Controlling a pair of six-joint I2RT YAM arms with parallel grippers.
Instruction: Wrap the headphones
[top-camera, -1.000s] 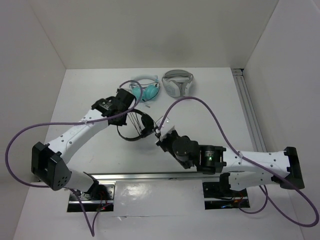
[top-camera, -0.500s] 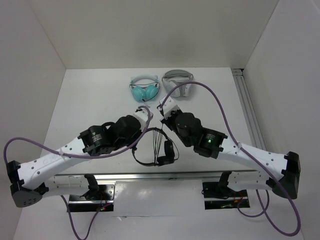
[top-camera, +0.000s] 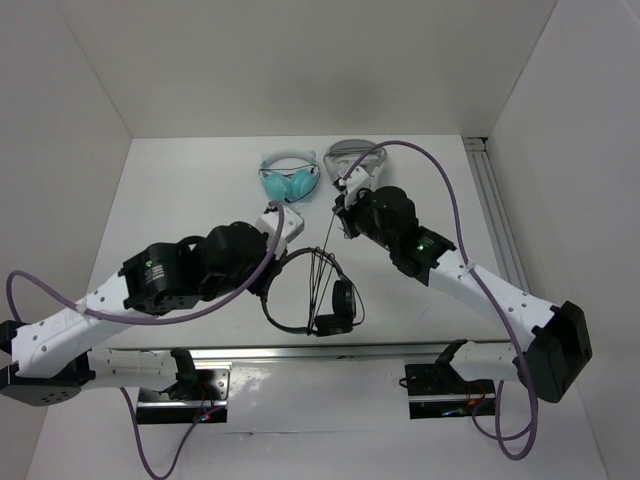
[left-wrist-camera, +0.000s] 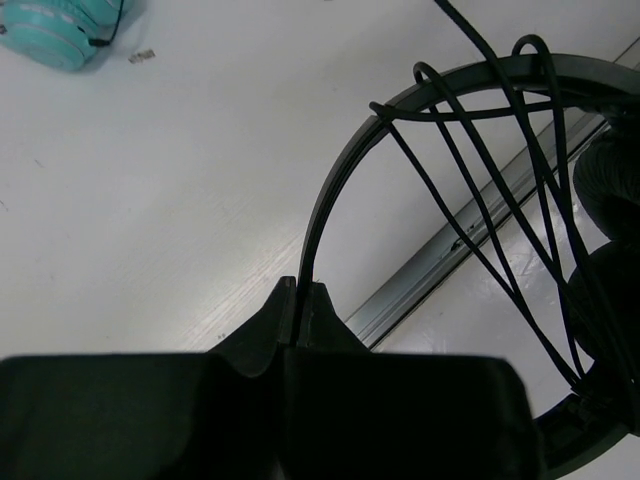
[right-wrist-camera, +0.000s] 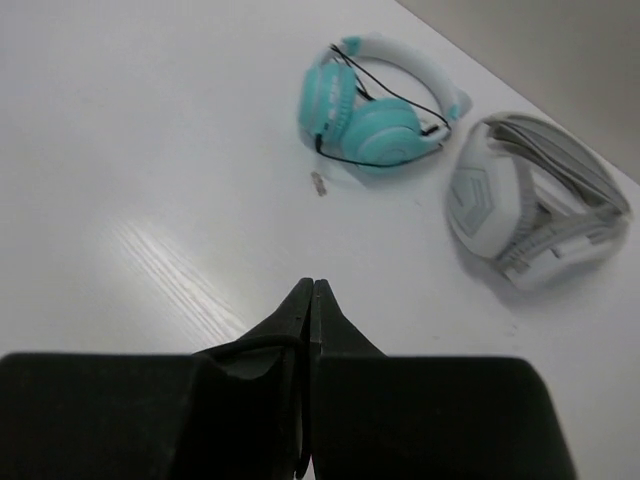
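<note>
Clamping the headphones (left-wrist-camera: 345, 170) by the headband: left hand (left-wrist-camera: 298, 300); right hand (right-wrist-camera: 311, 295) closed, apparently pinching cable (right-wrist-camera: 260, 344).

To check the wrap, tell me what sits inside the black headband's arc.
Several strands of the cable cross inside the headband, with the white table beneath. Where they end is hidden behind the earcups.

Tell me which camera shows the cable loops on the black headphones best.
Left wrist: the cable strands crisscross the headband close up. Top external shows the whole headphones, strands only thin lines. Right wrist shows a bit of cable at the right gripper.
</note>
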